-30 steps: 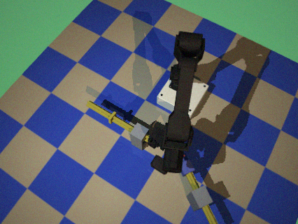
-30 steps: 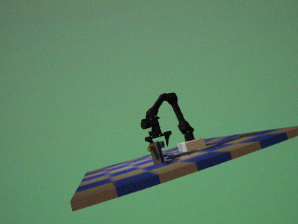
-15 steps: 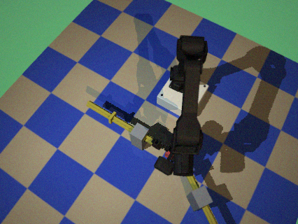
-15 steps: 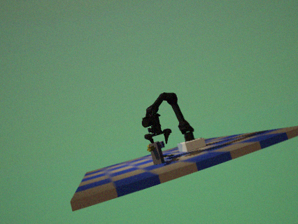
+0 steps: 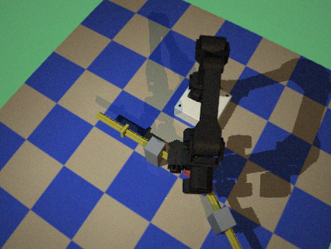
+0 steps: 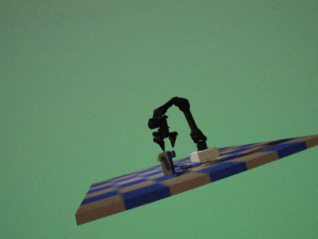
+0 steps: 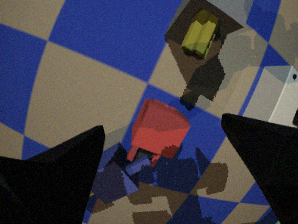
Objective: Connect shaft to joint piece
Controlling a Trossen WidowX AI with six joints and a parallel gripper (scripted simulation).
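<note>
The red square joint piece (image 5: 186,173) (image 7: 161,129) is being left ungripped between the two grey blocks, away from the surface's edges; the black gripper (image 5: 175,168) (image 6: 168,148) (image 7: 164,125) is being held wide; insertion is apparently still being awaited.

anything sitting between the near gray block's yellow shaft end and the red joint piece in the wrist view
Nothing solid: between shaft end and red piece the wrist view shows only shadowed checkered floor.
</note>
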